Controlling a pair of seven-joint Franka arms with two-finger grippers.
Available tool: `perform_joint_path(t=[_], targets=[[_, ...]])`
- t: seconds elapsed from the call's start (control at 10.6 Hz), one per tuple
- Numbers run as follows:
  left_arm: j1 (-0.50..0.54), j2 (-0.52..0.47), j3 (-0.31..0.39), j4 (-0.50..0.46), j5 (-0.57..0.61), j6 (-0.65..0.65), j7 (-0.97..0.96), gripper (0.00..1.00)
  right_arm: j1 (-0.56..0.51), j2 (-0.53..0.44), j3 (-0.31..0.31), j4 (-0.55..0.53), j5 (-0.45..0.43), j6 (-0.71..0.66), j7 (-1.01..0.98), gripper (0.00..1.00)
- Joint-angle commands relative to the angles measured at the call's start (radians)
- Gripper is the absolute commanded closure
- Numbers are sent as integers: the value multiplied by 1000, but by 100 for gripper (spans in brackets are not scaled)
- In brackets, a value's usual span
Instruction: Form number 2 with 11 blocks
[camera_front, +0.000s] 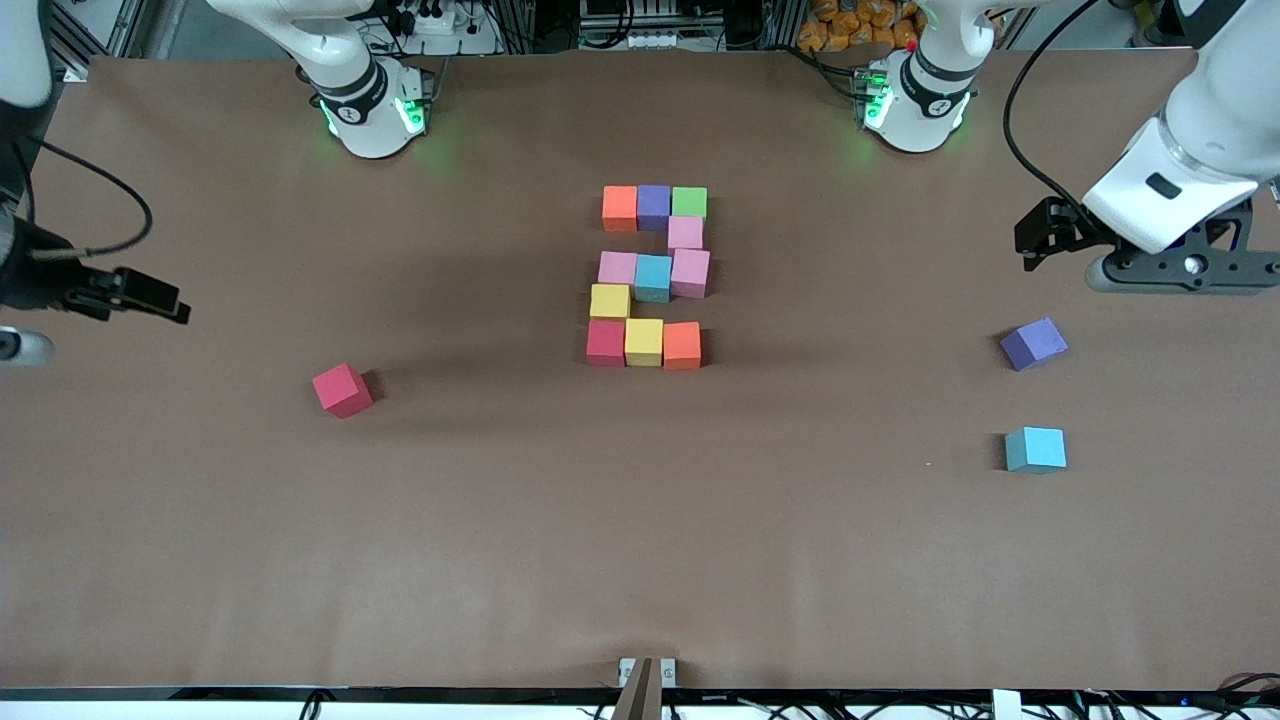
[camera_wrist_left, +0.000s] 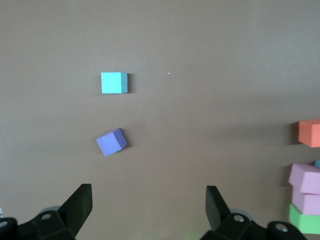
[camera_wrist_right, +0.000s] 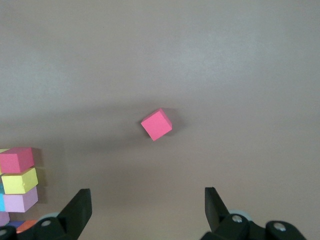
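The number 2 (camera_front: 652, 276) lies flat at the middle of the table (camera_front: 640, 560), built of eleven cubes that touch or nearly touch. Its row farthest from the front camera is orange, purple and green; one pink cube sits under the green; the middle row is pink, light blue and pink; a yellow cube comes next at the right arm's end; the nearest row is red, yellow and orange. Three loose blocks lie well apart from it: a red block (camera_front: 342, 390) toward the right arm's end, turned askew, and toward the left arm's end a purple block (camera_front: 1034, 344), also askew, with a blue block (camera_front: 1035, 449) nearer the front camera. The left gripper (camera_wrist_left: 147, 210) hangs over bare table near the purple block, its fingers spread wide and holding nothing. The right gripper (camera_wrist_right: 147, 210) hangs over bare table near the red block, its fingers likewise wide apart and empty.
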Motion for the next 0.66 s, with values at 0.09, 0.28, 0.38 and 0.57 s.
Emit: perform_joint_path(t=[0.09, 0.28, 0.38, 0.57], targets=[[0, -24, 125, -23, -92, 7, -16, 0, -24, -71, 28, -16, -20, -41, 11, 0], [-2, -53, 131, -61, -92, 14, -15, 0, -24, -78, 28, -15, -20, -58, 11, 0], [4, -97, 131, -145, -95, 113, -8, 0, -24, -78, 28, -15, -20, -58, 11, 0], [19, -165, 133, -239, -99, 183, 60, 0, -23, -78, 30, -15, -20, -58, 15, 0]])
